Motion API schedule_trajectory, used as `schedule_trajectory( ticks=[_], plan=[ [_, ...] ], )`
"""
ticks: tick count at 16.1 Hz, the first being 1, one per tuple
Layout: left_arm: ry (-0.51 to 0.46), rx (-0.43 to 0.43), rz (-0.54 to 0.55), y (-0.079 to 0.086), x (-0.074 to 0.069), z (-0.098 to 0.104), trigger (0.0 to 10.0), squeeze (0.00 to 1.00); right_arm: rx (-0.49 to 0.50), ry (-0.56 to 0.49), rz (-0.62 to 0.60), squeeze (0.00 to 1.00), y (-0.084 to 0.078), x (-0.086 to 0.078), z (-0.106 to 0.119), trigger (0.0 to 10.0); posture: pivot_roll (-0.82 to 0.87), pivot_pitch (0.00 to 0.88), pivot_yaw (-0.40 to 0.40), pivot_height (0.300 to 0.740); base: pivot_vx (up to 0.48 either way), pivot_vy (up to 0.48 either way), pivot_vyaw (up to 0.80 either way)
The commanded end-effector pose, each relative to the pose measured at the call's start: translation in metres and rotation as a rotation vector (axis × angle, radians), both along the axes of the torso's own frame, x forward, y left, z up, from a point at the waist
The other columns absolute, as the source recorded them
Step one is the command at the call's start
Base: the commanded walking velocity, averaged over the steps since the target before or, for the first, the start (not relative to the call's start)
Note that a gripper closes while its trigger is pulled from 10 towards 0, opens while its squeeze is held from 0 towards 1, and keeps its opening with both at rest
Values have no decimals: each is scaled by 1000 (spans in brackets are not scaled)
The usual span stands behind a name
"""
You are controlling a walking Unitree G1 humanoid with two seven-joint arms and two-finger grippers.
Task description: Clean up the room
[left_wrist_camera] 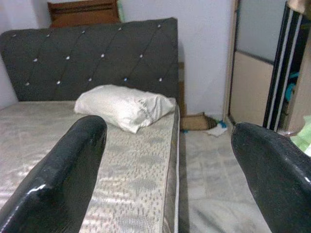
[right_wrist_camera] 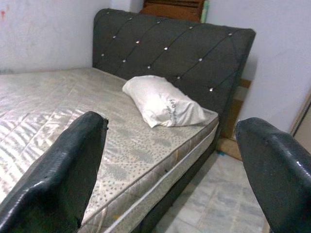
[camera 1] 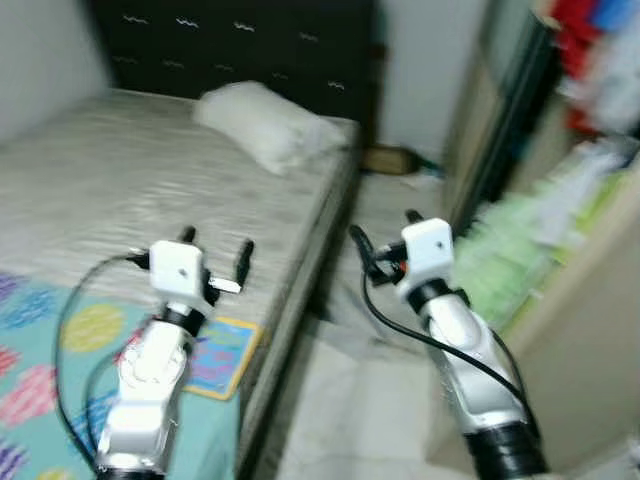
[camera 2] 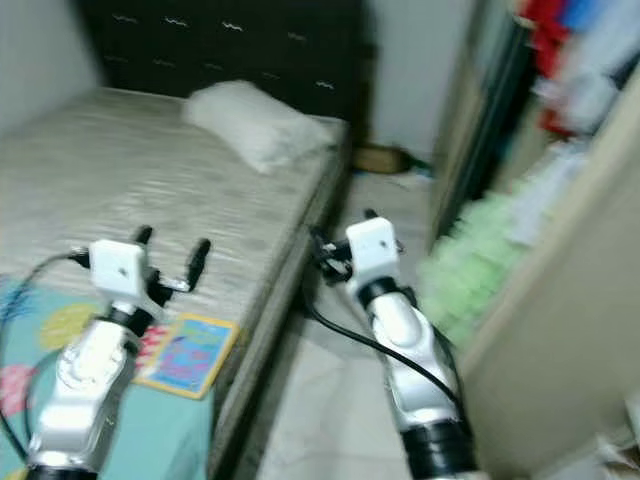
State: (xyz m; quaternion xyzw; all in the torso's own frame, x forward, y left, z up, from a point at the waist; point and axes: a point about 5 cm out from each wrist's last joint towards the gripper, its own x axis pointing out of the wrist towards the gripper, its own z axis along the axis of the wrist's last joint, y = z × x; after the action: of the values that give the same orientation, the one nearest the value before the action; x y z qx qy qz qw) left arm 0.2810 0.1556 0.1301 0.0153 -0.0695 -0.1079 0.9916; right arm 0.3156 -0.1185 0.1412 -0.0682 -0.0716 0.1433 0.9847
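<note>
Ahead, both open hands, left hand and right hand, face a pillow on the bed.

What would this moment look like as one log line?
left pincer: open, over bed | right pincer: open, over floor | white pillow: on grey mattress

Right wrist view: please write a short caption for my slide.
Open right pincer facing a white pillow on a bare mattress.

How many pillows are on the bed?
1: a white, soft pillow lies at the head of the grey mattress, near its right edge, by the dark headboard.
</note>
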Motion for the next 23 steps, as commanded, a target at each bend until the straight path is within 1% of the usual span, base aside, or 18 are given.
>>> schedule_trajectory(
  ticks=[1, 4, 7, 9, 11, 14, 19, 23],
  plan=[
    [-10, 10, 3, 1, 0, 2, 10000, 0, 6, -6, 2, 0, 0, 2, 2, 10000, -18, 0, -48, 740, 0, 0, 800],
    [-11, 11, 8, 2, 1, 3, 10000, 0, 9, -8, 3, 0, 0, 3, 3, 10000, -19, 0, -48, 740, 0, 0, 800],
    [-14, 15, 21, 2, 1, 4, 10000, 0, 14, -21, -19, 0, -5, 8, 8, 10000, -17, 0, -47, 740, 0, 0, 800],
    [-13, 17, 26, 3, 2, 4, 10000, 0, 10, -26, -19, 0, -6, 10, 9, 10000, -16, 0, -48, 740, 0, 0, 800],
    [-9, 12, 32, 4, 3, 3, 10000, 0, 6, -31, -12, 0, -4, 10, 10, 10000, -16, 0, -48, 740, 0, 0, 800],
    [-7, 11, 36, 3, 3, 3, 10000, 0, 6, -32, -15, 0, -6, 11, 10, 10000, -21, 0, -52, 740, 0, 0, 800],
    [-6, 11, 41, 3, 4, 3, 10000, 0, 5, -31, -1, 0, -2, 10, 9, 10000, -21, 0, -53, 740, 0, 0, 800],
    [-6, 13, 41, 3, 4, 3, 10000, 0, 5, -25, 3, 0, -2, 10, 7, 10000, -19, 0, -54, 740, 0, 0, 800]
  ],
)
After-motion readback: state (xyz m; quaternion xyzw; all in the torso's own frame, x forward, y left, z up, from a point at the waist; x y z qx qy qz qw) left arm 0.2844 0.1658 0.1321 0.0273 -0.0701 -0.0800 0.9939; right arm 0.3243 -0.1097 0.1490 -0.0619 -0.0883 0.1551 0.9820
